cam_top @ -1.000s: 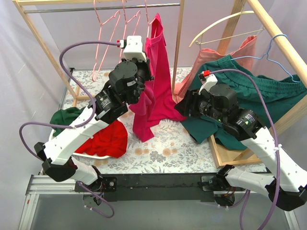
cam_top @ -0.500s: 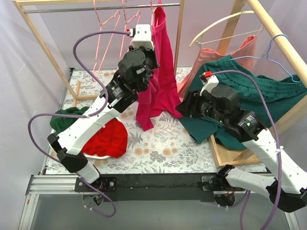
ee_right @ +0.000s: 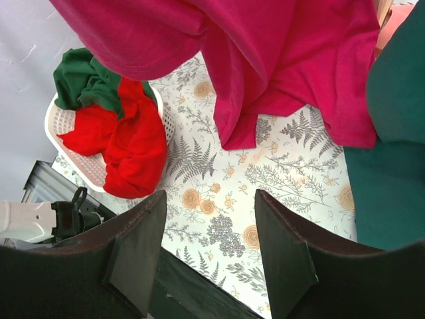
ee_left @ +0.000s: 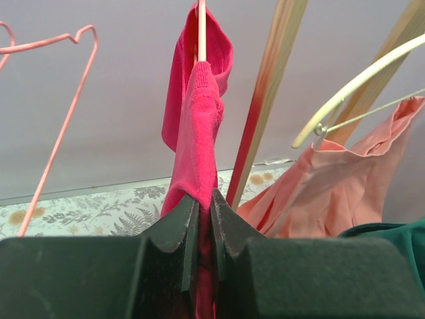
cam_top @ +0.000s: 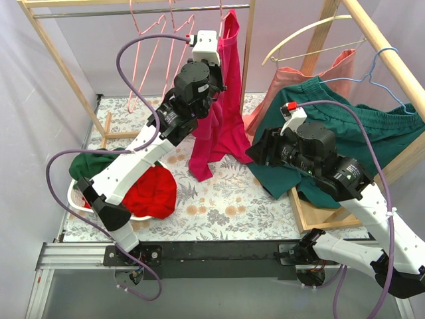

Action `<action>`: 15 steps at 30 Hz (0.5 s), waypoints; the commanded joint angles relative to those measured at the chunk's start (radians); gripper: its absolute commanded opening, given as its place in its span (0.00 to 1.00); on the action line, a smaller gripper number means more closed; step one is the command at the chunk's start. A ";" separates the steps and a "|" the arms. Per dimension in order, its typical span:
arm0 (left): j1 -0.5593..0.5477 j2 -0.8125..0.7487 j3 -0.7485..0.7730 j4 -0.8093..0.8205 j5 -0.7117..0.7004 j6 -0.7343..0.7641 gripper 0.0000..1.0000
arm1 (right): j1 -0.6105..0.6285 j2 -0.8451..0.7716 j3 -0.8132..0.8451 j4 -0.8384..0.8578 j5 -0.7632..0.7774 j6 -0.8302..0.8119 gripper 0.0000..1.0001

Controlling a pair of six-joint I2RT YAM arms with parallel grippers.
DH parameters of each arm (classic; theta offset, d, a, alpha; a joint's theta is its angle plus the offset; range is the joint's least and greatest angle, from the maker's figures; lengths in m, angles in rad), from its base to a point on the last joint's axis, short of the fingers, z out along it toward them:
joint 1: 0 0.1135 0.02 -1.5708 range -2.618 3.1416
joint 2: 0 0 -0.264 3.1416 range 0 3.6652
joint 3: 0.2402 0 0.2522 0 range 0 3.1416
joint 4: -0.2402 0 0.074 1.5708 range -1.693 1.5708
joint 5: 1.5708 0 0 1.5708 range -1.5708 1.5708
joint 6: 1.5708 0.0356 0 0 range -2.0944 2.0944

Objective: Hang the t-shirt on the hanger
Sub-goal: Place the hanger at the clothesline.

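The magenta t-shirt (cam_top: 226, 126) hangs in a long fold from near the top rail down to the floral table. My left gripper (cam_top: 214, 90) is raised high and shut on the shirt's edge; in the left wrist view (ee_left: 204, 198) the fabric (ee_left: 199, 133) is pinched between the jaws. A pale-pink hanger wire (ee_left: 200, 30) runs up out of the shirt's top fold. Two more pale-pink hangers (cam_top: 143, 46) hang bare on the rail to the left. My right gripper (cam_top: 255, 149) is open and empty, low beside the shirt's hem (ee_right: 292, 60).
A white basket (cam_top: 73, 193) at the left holds a red garment (cam_top: 149, 193) and a dark green one (cam_top: 89, 166). A wooden rack post (cam_top: 247, 66) stands right of the shirt. A cream hanger (cam_top: 312, 33), a light-blue hanger (cam_top: 382, 73), a salmon garment (cam_top: 319, 76) and a green garment (cam_top: 352, 126) fill the right rack.
My left arm has moved right toward the rail, keeping the t-shirt at about the same height. The shirt's hem is still down on the table. The right arm has barely moved.
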 commanded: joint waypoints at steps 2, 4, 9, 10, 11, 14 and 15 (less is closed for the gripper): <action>0.018 0.008 0.040 0.016 0.051 -0.041 0.00 | 0.005 -0.019 -0.014 0.020 0.017 0.007 0.63; 0.019 0.007 0.030 0.010 0.056 -0.047 0.00 | 0.005 -0.022 -0.020 0.020 0.017 0.007 0.63; 0.021 -0.008 0.001 -0.013 0.073 -0.070 0.00 | 0.005 -0.028 -0.028 0.020 0.023 0.006 0.63; 0.021 -0.010 0.000 -0.016 0.076 -0.073 0.00 | 0.005 -0.026 -0.032 0.020 0.023 0.006 0.63; 0.021 -0.013 0.002 -0.024 0.083 -0.073 0.00 | 0.005 -0.026 -0.034 0.021 0.023 0.004 0.64; 0.021 -0.030 -0.004 -0.034 0.099 -0.074 0.13 | 0.005 -0.020 -0.040 0.027 0.020 0.002 0.64; 0.021 -0.038 -0.004 -0.037 0.103 -0.075 0.23 | 0.005 -0.019 -0.043 0.034 0.018 0.002 0.64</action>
